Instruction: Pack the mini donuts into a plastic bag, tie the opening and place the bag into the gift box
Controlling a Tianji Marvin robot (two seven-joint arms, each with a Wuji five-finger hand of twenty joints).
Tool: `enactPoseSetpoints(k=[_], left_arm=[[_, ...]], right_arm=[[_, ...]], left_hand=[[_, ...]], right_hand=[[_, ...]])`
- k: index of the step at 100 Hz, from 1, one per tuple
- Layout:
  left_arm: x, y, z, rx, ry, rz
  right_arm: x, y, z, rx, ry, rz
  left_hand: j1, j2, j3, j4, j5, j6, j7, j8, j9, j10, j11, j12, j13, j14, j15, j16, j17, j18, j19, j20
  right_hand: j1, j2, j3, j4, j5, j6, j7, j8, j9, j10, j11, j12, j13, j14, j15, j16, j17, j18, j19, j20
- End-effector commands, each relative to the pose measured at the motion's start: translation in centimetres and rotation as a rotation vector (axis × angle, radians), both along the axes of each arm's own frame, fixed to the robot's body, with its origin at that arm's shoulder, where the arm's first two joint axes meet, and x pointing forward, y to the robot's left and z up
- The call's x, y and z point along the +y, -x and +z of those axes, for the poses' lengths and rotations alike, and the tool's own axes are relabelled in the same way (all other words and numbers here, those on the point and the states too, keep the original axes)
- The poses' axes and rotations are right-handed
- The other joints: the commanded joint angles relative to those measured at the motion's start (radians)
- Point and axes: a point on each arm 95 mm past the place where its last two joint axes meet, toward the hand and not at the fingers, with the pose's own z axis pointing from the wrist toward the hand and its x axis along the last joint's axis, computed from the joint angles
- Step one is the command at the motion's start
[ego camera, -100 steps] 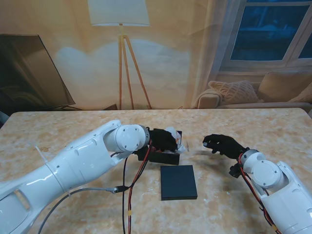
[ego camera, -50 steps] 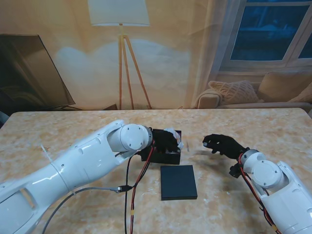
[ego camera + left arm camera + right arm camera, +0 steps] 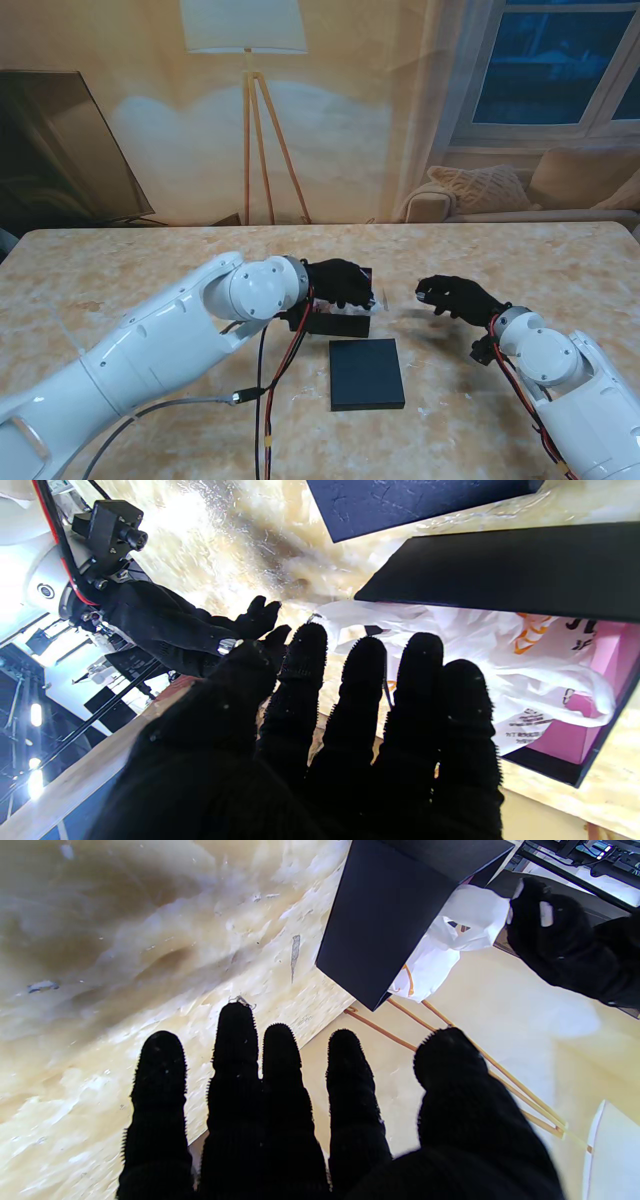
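My left hand (image 3: 340,283) hovers over the gift box (image 3: 335,318), fingers spread, holding nothing; the white plastic bag (image 3: 500,650) lies inside it. My right hand (image 3: 455,296), fingers apart and empty, waits beside the box.

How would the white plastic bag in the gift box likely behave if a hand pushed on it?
The white plastic bag looks thin and crumpled, so it would probably give and fold, not slide. It bulges past the gift box rim, so it may spring back up.
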Motion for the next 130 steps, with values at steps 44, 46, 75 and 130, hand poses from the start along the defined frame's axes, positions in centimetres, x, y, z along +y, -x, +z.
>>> enactPoseSetpoints(k=[44, 46, 75, 130], left_arm=[[-2.8, 1.7, -0.2, 0.144, 0.077, -0.073], [-2.8, 1.6, -0.2, 0.15, 0.073, -0.071], [-2.1, 0.6, -0.2, 0.101, 0.034, -0.022], [-0.6, -1.6, -1.6, 0.075, -0.039, 0.028]], right_arm=[[0.2, 0.4, -0.4, 0.012, 0.001, 0.002], [0.2, 0.5, -0.4, 0.012, 0.001, 0.0], [0.1, 0.5, -0.3, 0.007, 0.003, -0.005], [0.0, 0.4, -0.5, 0.019, -0.005, 0.005]], left_hand=[[-0.086, 0.054, 0.055, 0.031, 0.005, 0.066, -0.213, -0.189, -0.027, 0.005, -0.143, -0.128, -0.031, 0.018, -0.153, -0.128, -0.018, 0.007, -0.066, -0.012], [-0.085, 0.055, 0.052, 0.031, -0.007, 0.066, -0.223, -0.193, -0.04, 0.005, -0.151, -0.135, -0.042, 0.02, -0.163, -0.136, -0.024, 0.006, -0.071, -0.014], [-0.096, 0.052, 0.044, 0.032, -0.075, 0.093, -0.284, -0.218, -0.141, 0.027, -0.199, -0.182, -0.091, 0.026, -0.19, -0.153, -0.063, 0.02, -0.087, -0.008], [-0.102, 0.063, 0.017, 0.032, -0.133, 0.098, -0.335, -0.239, -0.238, -0.005, -0.227, -0.218, -0.241, -0.014, -0.339, -0.295, -0.158, -0.027, -0.264, -0.108]], right_hand=[[0.005, 0.002, -0.016, 0.021, -0.007, -0.006, -0.008, -0.001, -0.01, -0.002, -0.005, 0.0, 0.014, -0.007, 0.014, 0.005, -0.006, 0.005, 0.002, -0.006], [0.005, 0.002, -0.016, 0.021, -0.006, -0.007, -0.007, -0.001, -0.01, -0.001, -0.005, 0.0, 0.015, -0.005, 0.014, 0.005, -0.006, 0.005, 0.002, -0.006], [0.005, 0.001, -0.017, 0.02, -0.003, -0.006, -0.005, 0.0, -0.006, -0.003, -0.001, 0.003, 0.017, -0.007, 0.022, 0.009, -0.006, 0.006, 0.003, -0.004], [0.007, 0.002, -0.017, 0.021, -0.003, -0.007, -0.007, -0.002, -0.006, -0.002, -0.004, 0.002, 0.017, -0.007, 0.023, 0.009, -0.005, 0.004, 0.001, -0.005]])
